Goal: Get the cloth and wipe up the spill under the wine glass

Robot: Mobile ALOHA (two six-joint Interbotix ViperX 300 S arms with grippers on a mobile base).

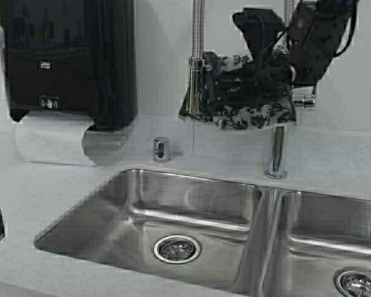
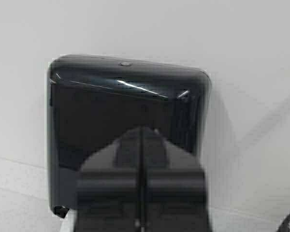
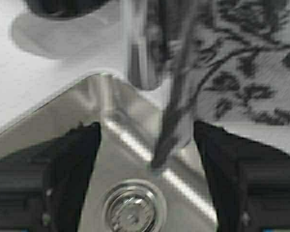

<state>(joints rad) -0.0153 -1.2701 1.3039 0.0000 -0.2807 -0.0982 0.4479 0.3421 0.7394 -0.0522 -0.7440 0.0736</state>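
The cloth (image 1: 247, 102), light with a dark leaf print, hangs draped over the faucet's neck (image 1: 198, 68) above the sink. My right gripper (image 1: 261, 73) reaches in from the upper right, down by the cloth's lower part. In the right wrist view the gripper (image 3: 147, 159) is open wide, and a dark-hemmed corner of the cloth (image 3: 170, 130) dangles between the fingers (image 3: 70, 164) without being pinched. My left gripper (image 2: 141, 133) is shut on nothing and points at the black dispenser (image 2: 125, 106). The wine glass and the spill are out of view.
A double steel sink (image 1: 191, 216) with a drain (image 1: 177, 249) fills the foreground. A black paper towel dispenser (image 1: 68, 55) with a sheet hanging out is mounted at the back left. A small chrome button (image 1: 161, 148) and the faucet base (image 1: 276, 154) stand on the white counter.
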